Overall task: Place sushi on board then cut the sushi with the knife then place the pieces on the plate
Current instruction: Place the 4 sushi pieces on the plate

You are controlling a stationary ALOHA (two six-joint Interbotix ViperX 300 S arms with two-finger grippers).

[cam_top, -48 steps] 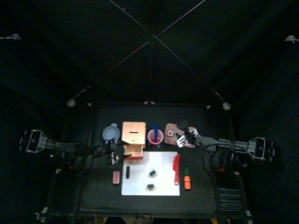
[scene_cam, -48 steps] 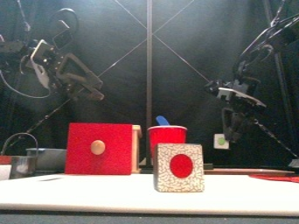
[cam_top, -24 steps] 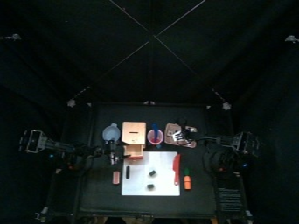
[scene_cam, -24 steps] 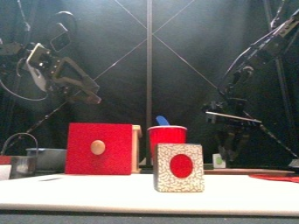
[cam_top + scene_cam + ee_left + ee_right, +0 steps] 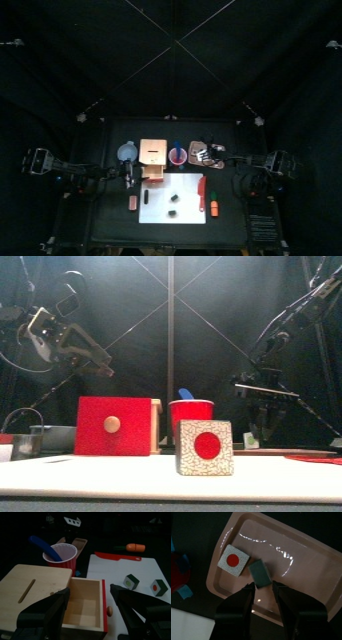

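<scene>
The pink tray holds a sushi piece with a white face and red centre. My right gripper hangs over the tray, its jaws narrowly apart and shut on the end of a dark sushi piece that lies low on the tray floor. Two more sushi pieces stand on the white board, with the red knife at its right edge. My left gripper is open above the wooden box's open drawer.
Behind the board stand the wooden box and the red cup holding the blue knife. An orange toy lies right of the board, a brown one left of it. A blue-grey bowl sits back left.
A second ago my right gripper was higher and farther right; it came down over the pink tray and has stayed nearly still since. The left arm has not moved.
</scene>
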